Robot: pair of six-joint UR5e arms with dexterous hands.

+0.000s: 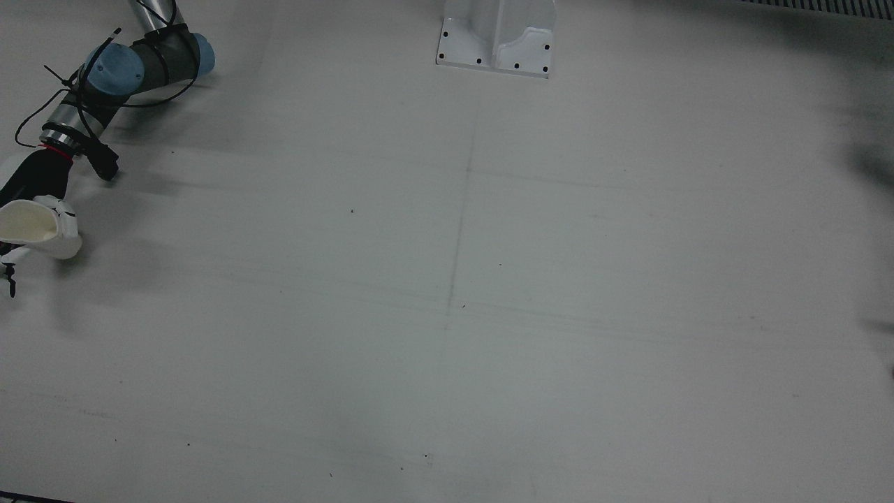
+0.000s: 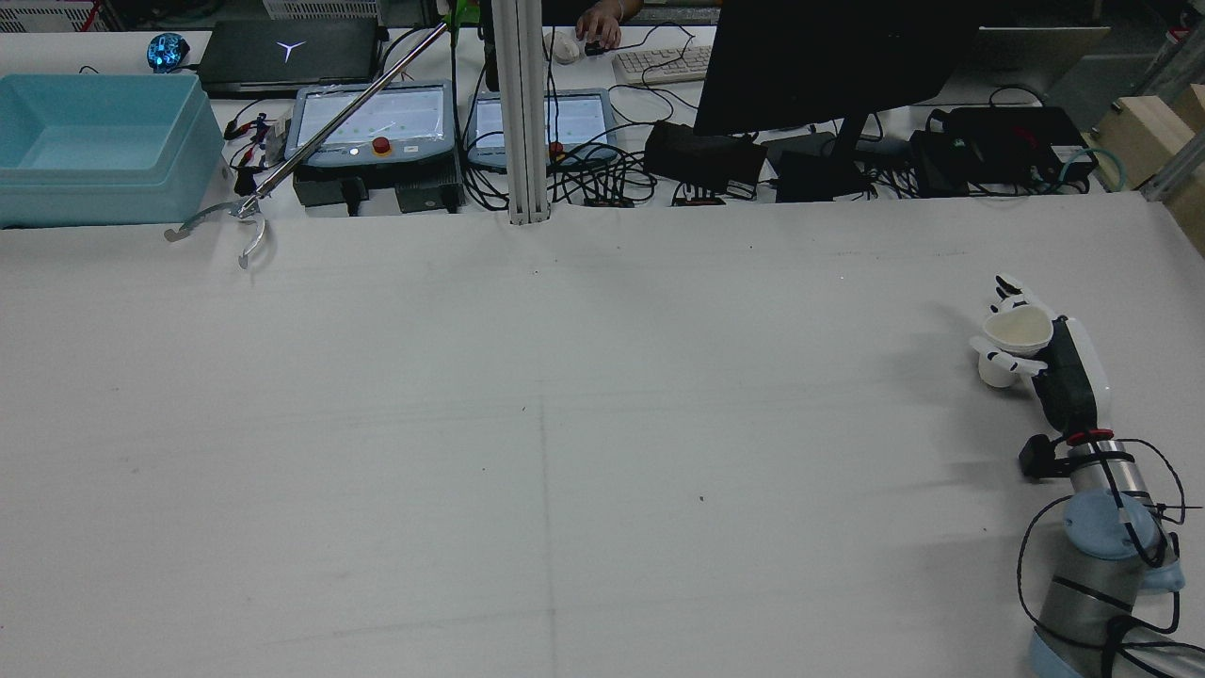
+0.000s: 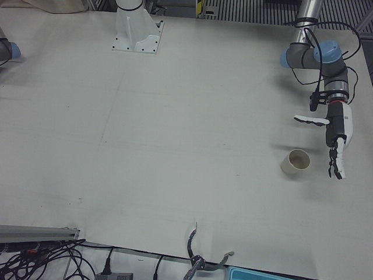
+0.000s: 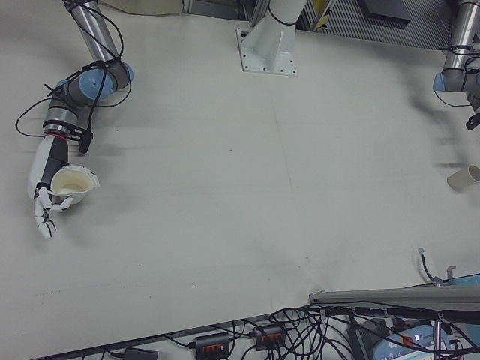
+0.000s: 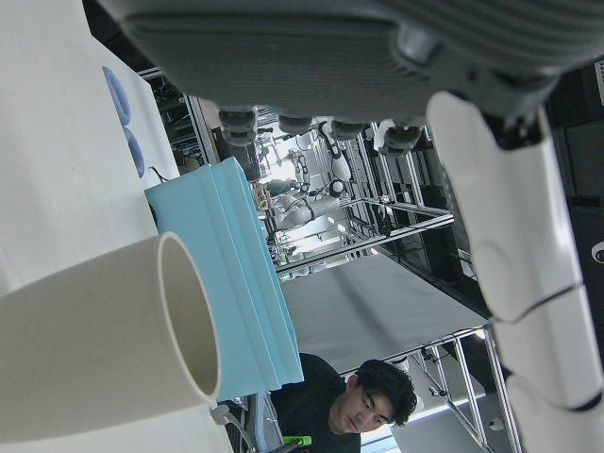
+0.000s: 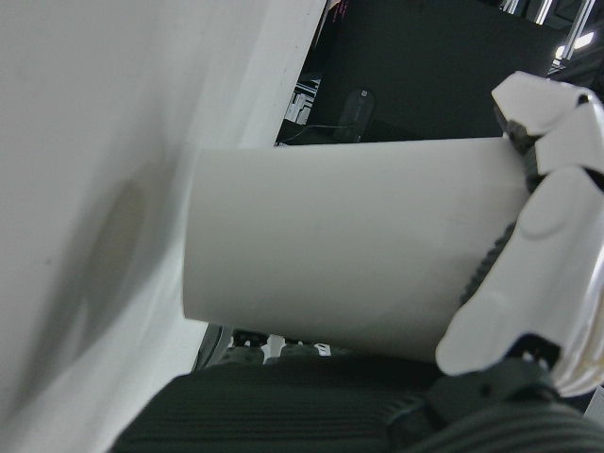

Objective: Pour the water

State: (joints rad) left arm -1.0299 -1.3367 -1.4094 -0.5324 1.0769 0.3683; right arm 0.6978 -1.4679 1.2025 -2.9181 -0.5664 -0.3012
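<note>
From where I stand facing the robot, its right hand [image 4: 51, 189] is out at the left side of the surface [image 4: 247, 195], fingers wrapped round a cream cup [image 4: 73, 182] and holding it clear of the surface with the mouth tipped a little to one side. The camera on that hand shows the white fingers [image 6: 538, 245] pressed against the cup's wall. I cannot tell whether there is anything in this cup. The middle of the surface is bare apart from a faint seam, with the white pedestal base [image 4: 268, 46] at the far edge. Over on the right, a second cream cup [image 3: 296, 161] stands upright on the surface, mouth up. The left hand [image 3: 336, 140] hangs just beside it, fingers spread and pointing out level, grasping nothing and not touching the cup. At the near edge lies a metal reacher tool [image 3: 201, 261], and a light blue bin [image 2: 94, 141] sits just off the surface
</note>
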